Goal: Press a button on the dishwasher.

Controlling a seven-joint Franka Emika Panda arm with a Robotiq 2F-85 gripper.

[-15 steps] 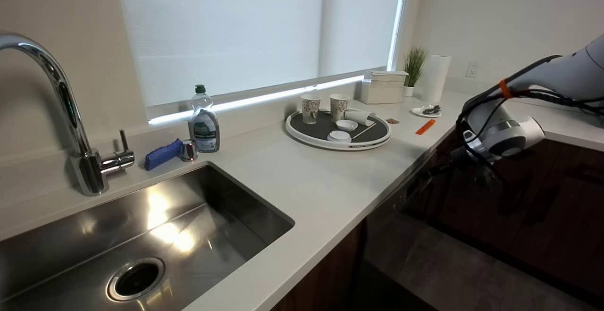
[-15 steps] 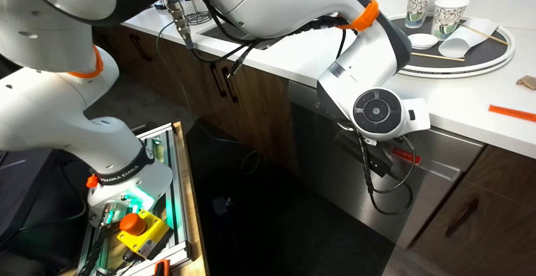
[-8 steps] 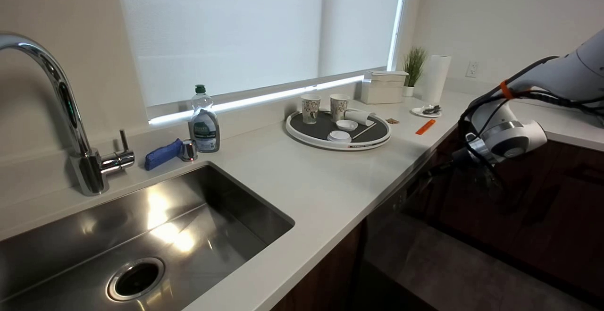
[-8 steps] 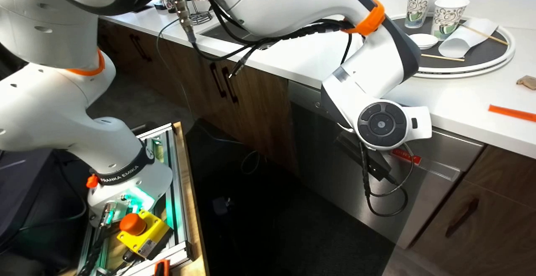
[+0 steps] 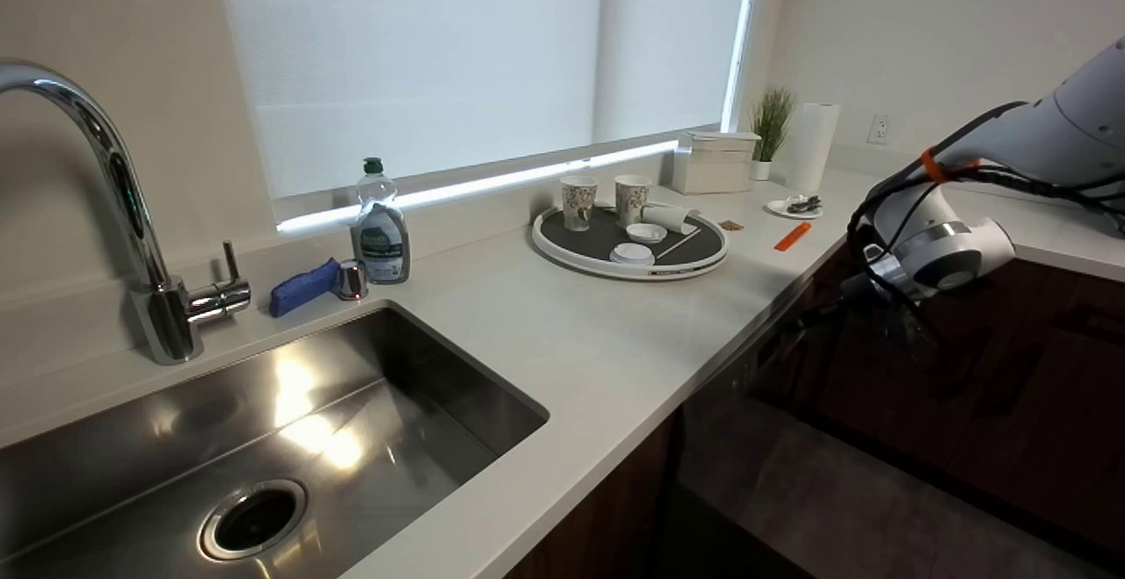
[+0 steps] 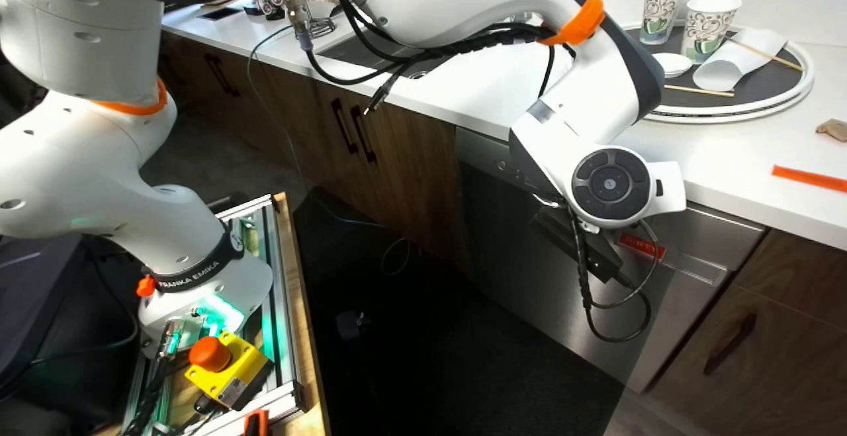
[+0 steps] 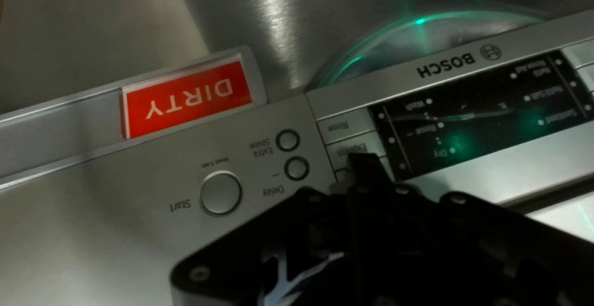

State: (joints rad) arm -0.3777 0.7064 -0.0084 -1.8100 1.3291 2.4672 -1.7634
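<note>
The dishwasher (image 6: 529, 277) has a silver metal front under the counter. Its control panel (image 7: 116, 231) fills the wrist view, with upside-down lettering. On it are a round Start button (image 7: 221, 193), a Delay button (image 7: 296, 169), an Extra Shine button (image 7: 287, 140), and flat Rinse (image 7: 345, 126) and Express (image 7: 338, 155) buttons beside a black display (image 7: 492, 115). My gripper (image 7: 364, 158) is shut and empty, its tips over the Express button's edge; I cannot tell whether they touch. The gripper (image 5: 795, 329) is dark and low by the counter edge in an exterior view.
A red DIRTY sign (image 6: 640, 245) is on the dishwasher, also in the wrist view (image 7: 188, 98). The counter edge (image 6: 754, 208) overhangs close to my wrist. A round tray (image 5: 562, 260) with cups stands above. A cable loop (image 6: 619, 338) hangs from my wrist.
In the exterior views my wrist dips slightly, then rises back a little. It shifts slightly right in the view facing the dishwasher. The dishwasher looks unchanged.
</note>
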